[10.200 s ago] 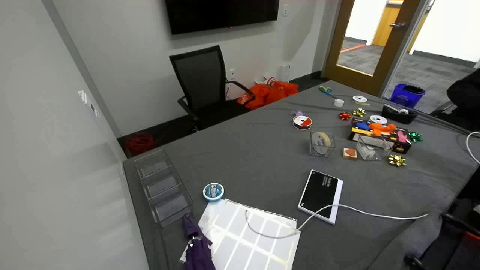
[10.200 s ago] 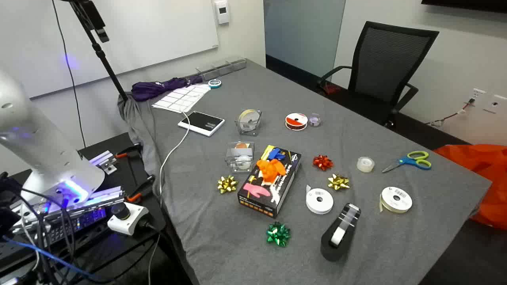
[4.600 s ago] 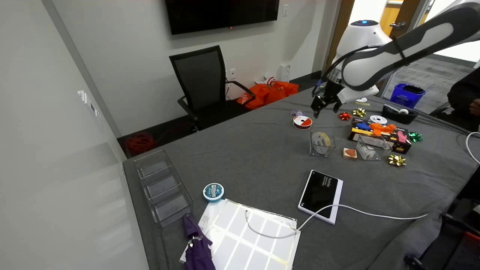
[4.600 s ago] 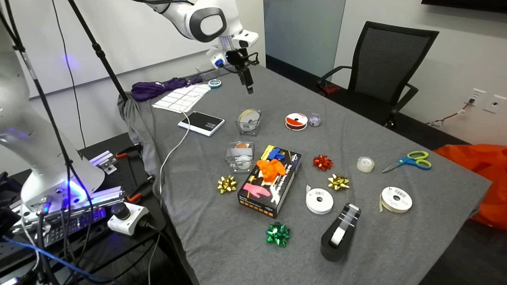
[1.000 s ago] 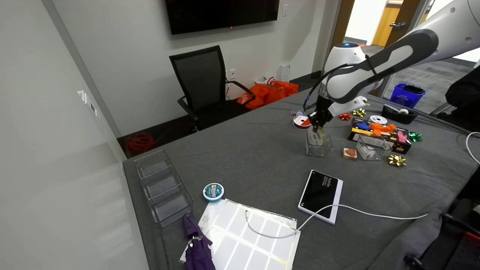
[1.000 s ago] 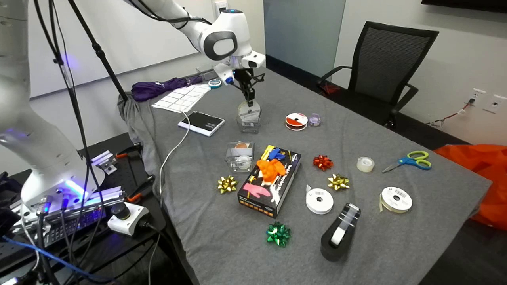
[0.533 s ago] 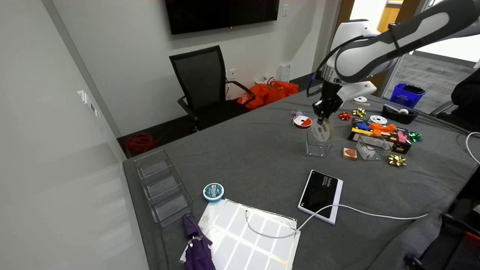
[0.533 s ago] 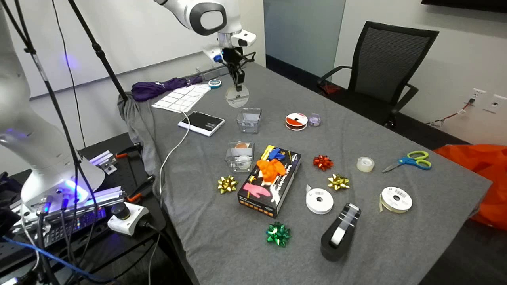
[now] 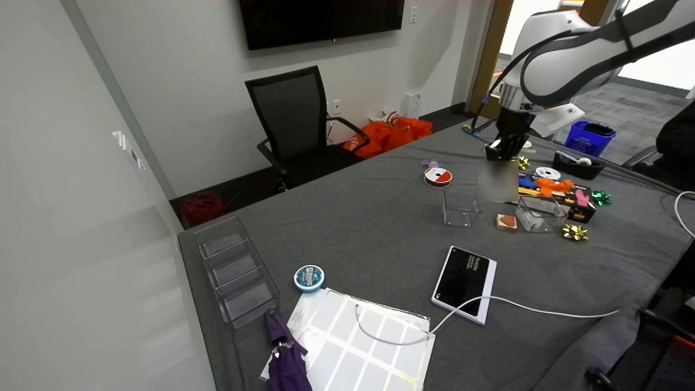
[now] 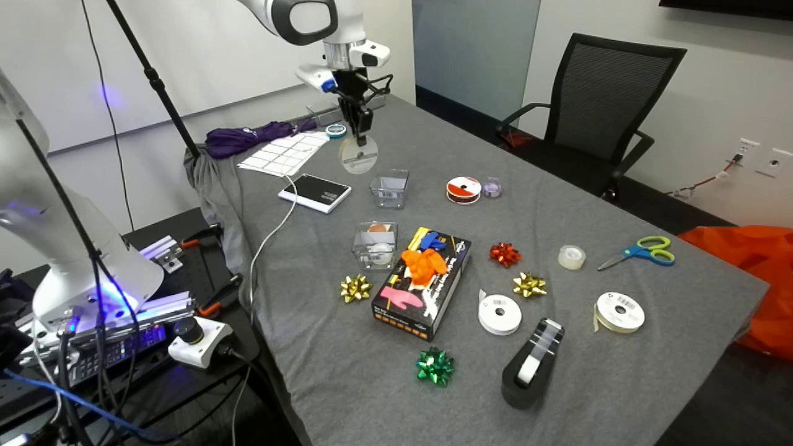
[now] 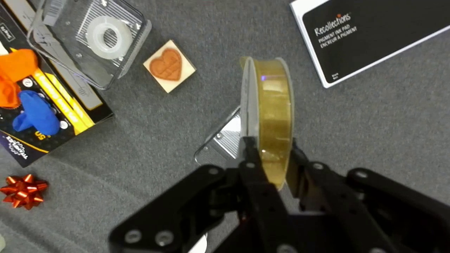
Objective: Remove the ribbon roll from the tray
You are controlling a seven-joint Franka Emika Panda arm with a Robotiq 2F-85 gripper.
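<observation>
Two black fingers (image 11: 253,175) of the robot gripper (image 11: 273,144) pinch a whitish, flat round ribbon roll (image 11: 274,105) wound with gold ribbon, one finger against each flat face. The roll is held on edge, and most of its body extends past the fingertips. Roll location: raised above the grey cloth-covered table (image 10: 433,148) and out of the small see-through, squarish plastic tray (image 10: 389,199). In an exterior view, the held roll (image 9: 498,182) shows only as a pale blurred patch; its outline there cannot be confirmed. The tray stands upright on the table, apart from the roll; in the wrist view, the roll and gripper partly cover it. A pale wooden block stamp (image 11: 168,66) with a reddish-brown heart on its face lies between the tray and a second see-through plastic container (image 11: 128,57), which holds a translucent white tape ring (image 11: 95,38). A black rectangular box (image 10: 433,297) printed in orange, blue and yellow lies just beside that container, with a red metallic gift bow (image 10: 505,254) near it. A flat black ink pad (image 11: 376,35) with a white edge and a red-and-white round spool (image 10: 457,191) lie near the tray, on opposite sides.
</observation>
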